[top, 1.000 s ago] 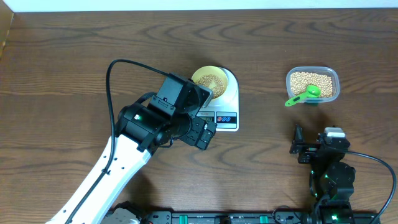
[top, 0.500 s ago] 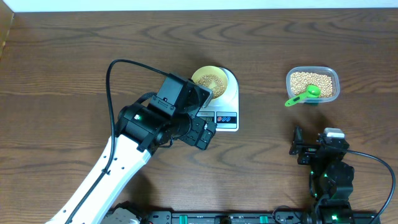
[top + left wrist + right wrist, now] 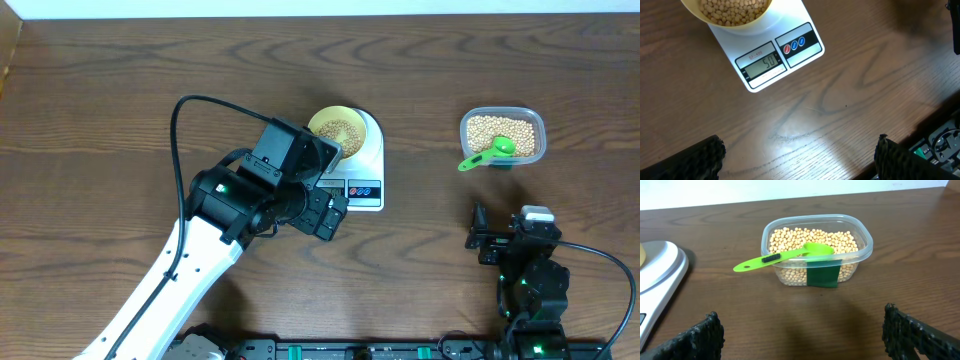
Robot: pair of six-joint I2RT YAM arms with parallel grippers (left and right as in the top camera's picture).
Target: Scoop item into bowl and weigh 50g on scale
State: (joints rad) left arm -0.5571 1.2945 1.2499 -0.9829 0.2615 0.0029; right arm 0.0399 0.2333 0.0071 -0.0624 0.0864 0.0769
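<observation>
Hovering wide and empty, our left gripper (image 3: pixel 797 160) faced the display (image 3: pixel 762 62) of the white rectangular scale (image 3: pixel 787 27), placed to check the pale yellow round bowl (image 3: pixel 694 13) of small tan beans (image 3: pixel 732 7); our right gripper (image 3: pixel 807 335) stood equally wide.

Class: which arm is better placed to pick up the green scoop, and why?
Right: the right gripper, open, faces the scoop in the tub; the left gripper is by the scale.

We look down on a dark brown bench (image 3: pixel 100 90) with bold, wavy wood grain. Beyond its far edge runs a plain white strip (image 3: pixel 300 8); wall or floor, we cannot tell. A soft pale sheen (image 3: pixel 805 145) of reflected light lies on the wood.
</observation>
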